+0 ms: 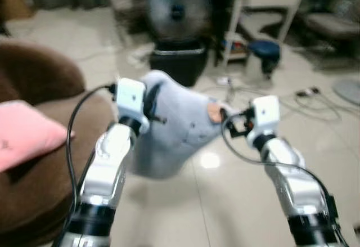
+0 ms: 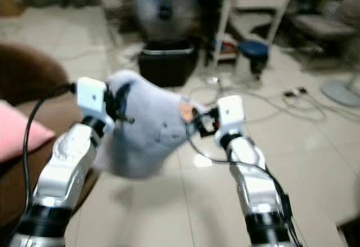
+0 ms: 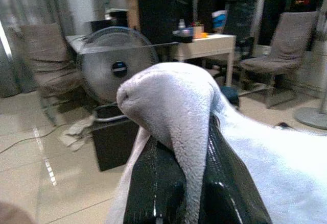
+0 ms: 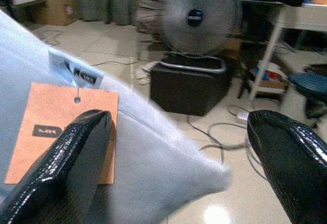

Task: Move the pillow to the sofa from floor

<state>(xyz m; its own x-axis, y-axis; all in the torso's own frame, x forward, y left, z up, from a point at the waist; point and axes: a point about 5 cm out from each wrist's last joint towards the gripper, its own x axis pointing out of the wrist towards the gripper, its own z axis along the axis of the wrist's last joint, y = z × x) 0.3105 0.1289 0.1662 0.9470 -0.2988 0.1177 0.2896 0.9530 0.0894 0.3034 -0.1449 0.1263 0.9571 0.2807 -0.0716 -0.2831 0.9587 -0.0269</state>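
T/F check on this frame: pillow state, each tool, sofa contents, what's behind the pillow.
1. The pale blue pillow lies flat on the floor. False: it is held up in the air between the two arms.
2. The left tool is shut on a fold of the pillow. True.
3. The right tool is clamped tight on the pillow. False: its fingers stand wide apart around the pillow's corner, one beside the orange tag.
4. A pink cushion lies on the brown sofa. True.
5. A fan stands behind a black box. True.
6. The sofa is on the robot's right. False: it is on its left.
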